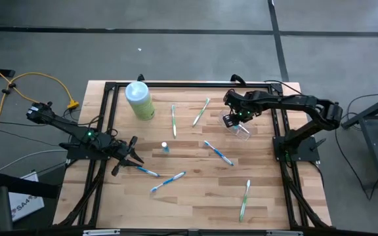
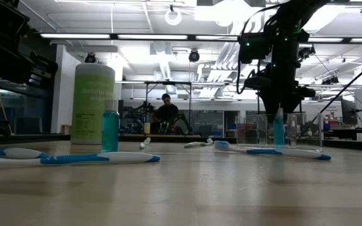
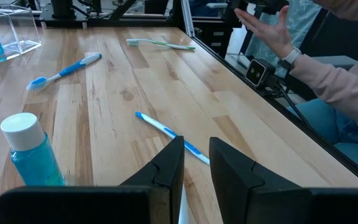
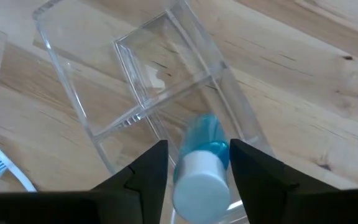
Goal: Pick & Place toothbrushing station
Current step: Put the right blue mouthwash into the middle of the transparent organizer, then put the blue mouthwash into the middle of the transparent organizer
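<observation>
The right tool hangs over the see-through toothbrushing station, near the bench's far right corner. A small blue bottle with a white cap stands between its fingers, inside one compartment of the station. The fingers sit on either side of the cap with slim gaps showing, so the tool looks released rather than clamped. From table height the bottle shows through the clear walls, but the arm above is only a dark outline against the ceiling lights and its fingertips are hard to make out there. From overhead the station is a faint glint just beneath the tool.

The left tool hovers low at the left side of the bench, its fingers a narrow gap apart with nothing between them. A blue toothbrush lies just ahead of it, partly hidden behind the fingers. A second small blue bottle stands close beside this tool.

Other toothbrushes lie scattered between the two tools: blue ones mid-bench, green ones toward the far edge, one well below the right tool. A large pale-green bottle stands far from the right tool, beyond the left one.

Past the bench's near edge a person's raised hand and pink sleeve are cut off by the frame. Another person sits far back in the room.
</observation>
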Robot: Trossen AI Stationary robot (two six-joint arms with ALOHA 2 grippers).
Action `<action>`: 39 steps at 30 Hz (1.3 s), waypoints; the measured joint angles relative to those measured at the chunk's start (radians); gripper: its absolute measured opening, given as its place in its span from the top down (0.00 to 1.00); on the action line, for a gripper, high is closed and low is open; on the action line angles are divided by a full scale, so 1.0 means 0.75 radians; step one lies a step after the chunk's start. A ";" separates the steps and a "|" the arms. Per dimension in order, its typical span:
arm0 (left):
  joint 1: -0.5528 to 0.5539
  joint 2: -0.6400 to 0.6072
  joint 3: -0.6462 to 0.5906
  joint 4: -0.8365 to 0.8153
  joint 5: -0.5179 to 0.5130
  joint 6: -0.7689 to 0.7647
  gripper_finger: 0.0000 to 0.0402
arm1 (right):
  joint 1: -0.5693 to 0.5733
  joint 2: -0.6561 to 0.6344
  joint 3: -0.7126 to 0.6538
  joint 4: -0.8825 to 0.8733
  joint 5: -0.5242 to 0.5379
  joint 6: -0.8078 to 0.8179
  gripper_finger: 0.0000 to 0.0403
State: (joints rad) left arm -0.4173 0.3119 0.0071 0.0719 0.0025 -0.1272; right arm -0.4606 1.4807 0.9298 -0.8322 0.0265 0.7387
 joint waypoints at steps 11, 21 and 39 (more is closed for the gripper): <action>0.000 0.000 0.000 0.000 0.000 0.000 0.82 | 0.005 -0.038 0.000 -0.025 0.003 0.032 0.58; 0.000 0.000 0.000 0.001 0.000 0.000 0.82 | 0.054 -0.159 0.000 -0.063 0.075 0.067 0.58; 0.000 0.000 0.000 0.001 0.000 0.000 0.82 | 0.268 -0.349 0.000 0.099 0.080 0.138 0.58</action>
State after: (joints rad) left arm -0.4173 0.3119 0.0071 0.0723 0.0025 -0.1272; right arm -0.2594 1.2188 0.9300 -0.7576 0.0868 0.8421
